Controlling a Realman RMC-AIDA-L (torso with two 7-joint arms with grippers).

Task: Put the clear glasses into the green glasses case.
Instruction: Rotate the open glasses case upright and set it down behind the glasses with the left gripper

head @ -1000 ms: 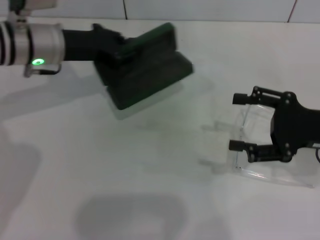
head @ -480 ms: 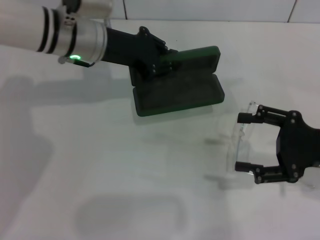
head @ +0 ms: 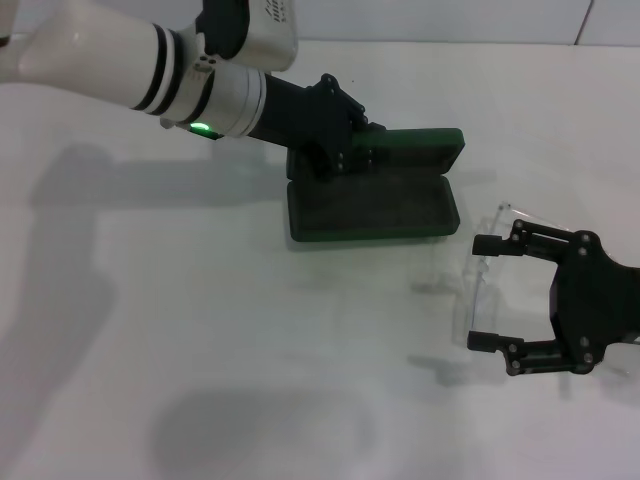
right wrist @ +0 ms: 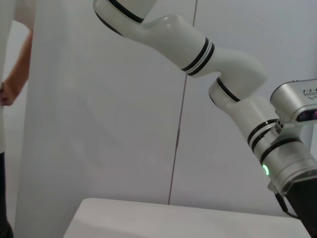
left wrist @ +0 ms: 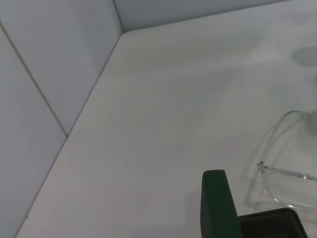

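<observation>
Two grippers were busy: the left gripper [head: 352,152], clamped on the green glasses case [head: 372,205], had carried it open toward frame centre, just beside the clear glasses [head: 487,275], which the wide-spread right gripper [head: 487,292] straddled on the desk [head: 200,330], so loading looked near.

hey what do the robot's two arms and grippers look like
The left arm is glossy white with black rings, a silver cuff and a lit green light, ending in the matte black left gripper. The right gripper is black too, an open linkage frame with visible screws and thin jaws.
</observation>
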